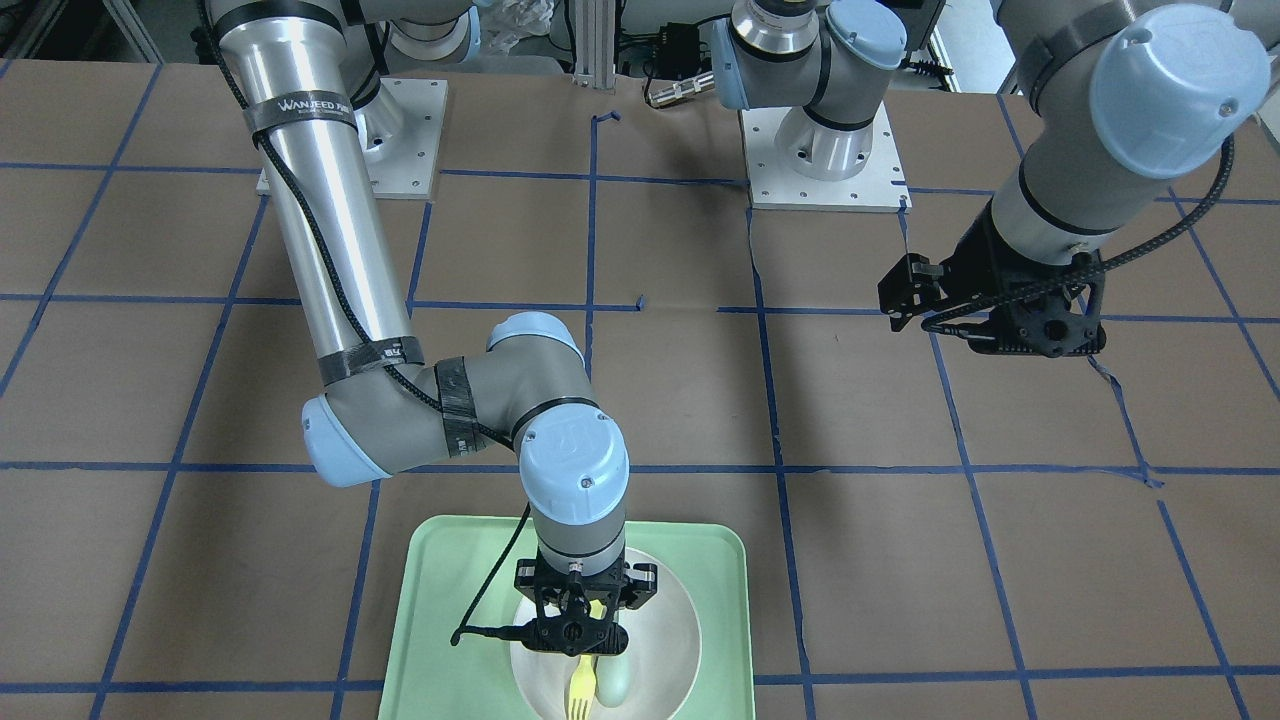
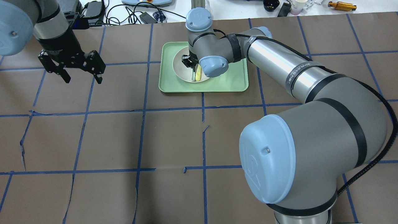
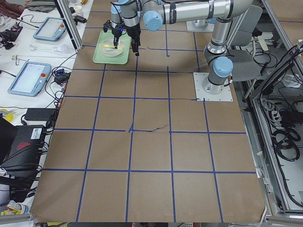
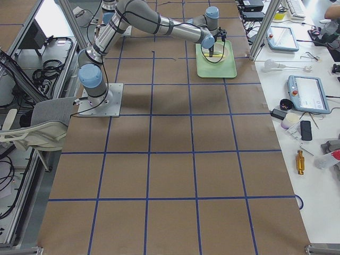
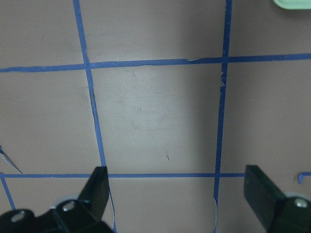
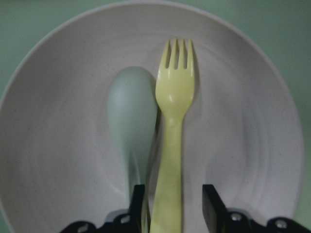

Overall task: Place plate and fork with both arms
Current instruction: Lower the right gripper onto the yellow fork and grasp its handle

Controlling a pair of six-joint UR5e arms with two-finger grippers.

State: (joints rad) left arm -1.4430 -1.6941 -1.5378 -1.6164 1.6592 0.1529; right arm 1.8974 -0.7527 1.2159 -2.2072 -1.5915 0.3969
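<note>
both silver-grey metal tube arms (image 1: 310, 230) got pale-blue round joint caps (image 1: 575, 460) with tiny screws, black bands, plus a braided black cable (image 1: 283, 180) running under the black 'wanjeed' strap (image 1: 300, 108).

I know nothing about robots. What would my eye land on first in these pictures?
Probably the right end effector poised low over a pale-yellow fork, its jaws open either side of the handle. The fork lies beside a grey-green spoon in an off-white plate on a mint-green tray, on the table's far side from the robot. The left end effector hangs open above the table, well away.
</note>
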